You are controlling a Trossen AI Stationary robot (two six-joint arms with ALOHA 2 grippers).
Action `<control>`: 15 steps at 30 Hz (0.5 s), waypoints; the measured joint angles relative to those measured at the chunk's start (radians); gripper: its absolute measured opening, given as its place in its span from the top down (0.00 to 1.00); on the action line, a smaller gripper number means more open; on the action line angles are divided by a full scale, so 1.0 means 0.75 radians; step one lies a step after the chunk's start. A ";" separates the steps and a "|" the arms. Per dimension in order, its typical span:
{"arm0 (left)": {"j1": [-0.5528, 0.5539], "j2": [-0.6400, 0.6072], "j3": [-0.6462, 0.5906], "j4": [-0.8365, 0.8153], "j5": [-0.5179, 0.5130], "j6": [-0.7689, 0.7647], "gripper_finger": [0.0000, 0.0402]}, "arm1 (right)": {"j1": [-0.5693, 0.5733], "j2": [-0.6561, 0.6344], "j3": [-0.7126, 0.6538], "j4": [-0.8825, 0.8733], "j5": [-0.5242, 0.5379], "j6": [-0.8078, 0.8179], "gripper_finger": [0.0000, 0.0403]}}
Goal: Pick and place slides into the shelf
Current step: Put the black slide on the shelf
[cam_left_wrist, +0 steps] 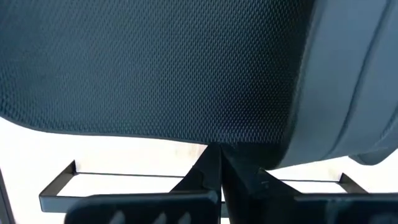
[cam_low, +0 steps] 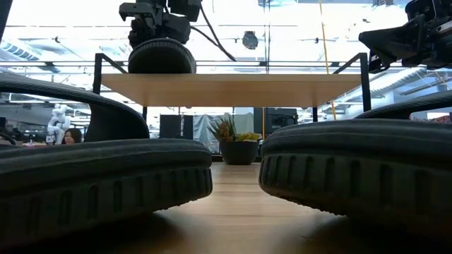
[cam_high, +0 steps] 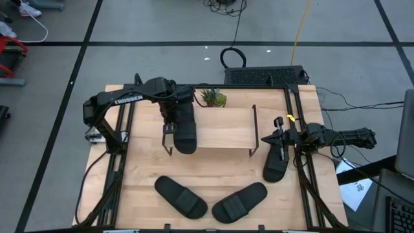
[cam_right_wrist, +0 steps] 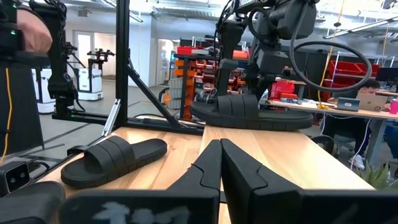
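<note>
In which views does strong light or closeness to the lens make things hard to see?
Low view: bright ceiling light behind; two black ribbed slide sandals loom close, hiding the table. Left wrist view: a black textured slide fills the picture against white glare. High view: evenly lit, the light wooden shelf clear.

The high view looks straight down on the whole wooden table [cam_high: 213,175]. The low view sits at table height, very close behind two black rubber slides [cam_low: 99,187], facing the light plank shelf with black metal frames [cam_low: 233,88]. The left wrist view presses against a slide's textured black surface [cam_left_wrist: 155,62]. The right wrist view looks level across the shelf top [cam_right_wrist: 280,155], shared with the high view.
</note>
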State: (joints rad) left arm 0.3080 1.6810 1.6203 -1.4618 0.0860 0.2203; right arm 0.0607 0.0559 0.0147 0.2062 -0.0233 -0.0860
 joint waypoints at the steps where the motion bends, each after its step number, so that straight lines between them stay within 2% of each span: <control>1: -0.002 0.000 0.000 0.001 -0.001 0.010 1.00 | 0.000 0.000 0.000 0.000 0.000 0.000 1.00; 15: -0.021 0.003 -0.002 0.131 -0.026 0.108 1.00 | 0.000 0.000 -0.001 -0.001 0.000 -0.001 1.00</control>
State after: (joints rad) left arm 0.2920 1.6829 1.6192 -1.3635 0.0666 0.3012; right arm 0.0605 0.0559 0.0139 0.2058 -0.0231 -0.0865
